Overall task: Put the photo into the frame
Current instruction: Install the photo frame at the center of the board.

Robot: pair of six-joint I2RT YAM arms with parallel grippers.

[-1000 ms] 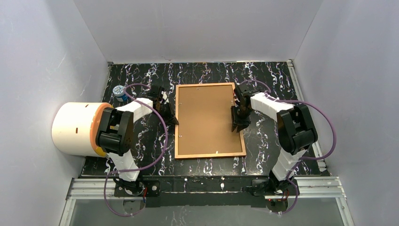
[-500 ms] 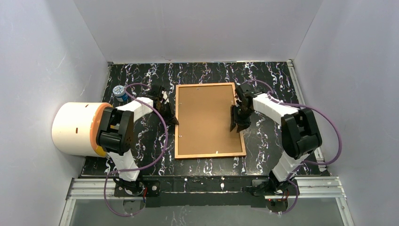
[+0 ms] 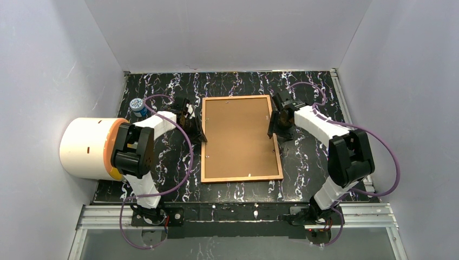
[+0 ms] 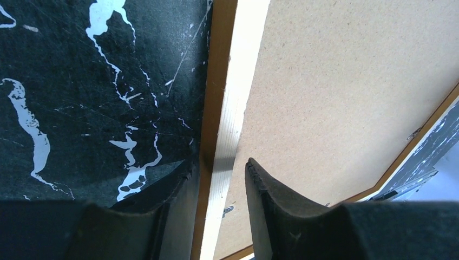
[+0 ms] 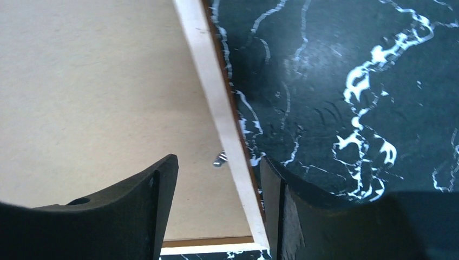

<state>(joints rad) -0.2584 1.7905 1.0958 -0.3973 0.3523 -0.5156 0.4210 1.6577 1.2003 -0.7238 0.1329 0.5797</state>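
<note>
The frame [image 3: 242,177] lies flat in the middle of the black marbled table, back side up, with the plain brown backing board [image 3: 238,135] filling it. The photo is hidden. My left gripper [image 3: 197,128] straddles the frame's left rail [image 4: 230,108], open, one finger [image 4: 173,189] on the table side and the other over the board [image 4: 335,86]. My right gripper [image 3: 273,125] straddles the right rail [image 5: 208,65], open wider, its fingers [image 5: 149,189] clear of the wood. A small metal tab [image 5: 219,159] sits between them on the board.
A large white cylinder with an orange end [image 3: 86,147] lies at the table's left edge. A small blue-and-white can [image 3: 137,105] stands behind the left gripper. White walls enclose the table on three sides.
Both grippers have opened, the right one more. The right gripper has slid along the right rail toward the far end. The frame has stayed where it lay.
</note>
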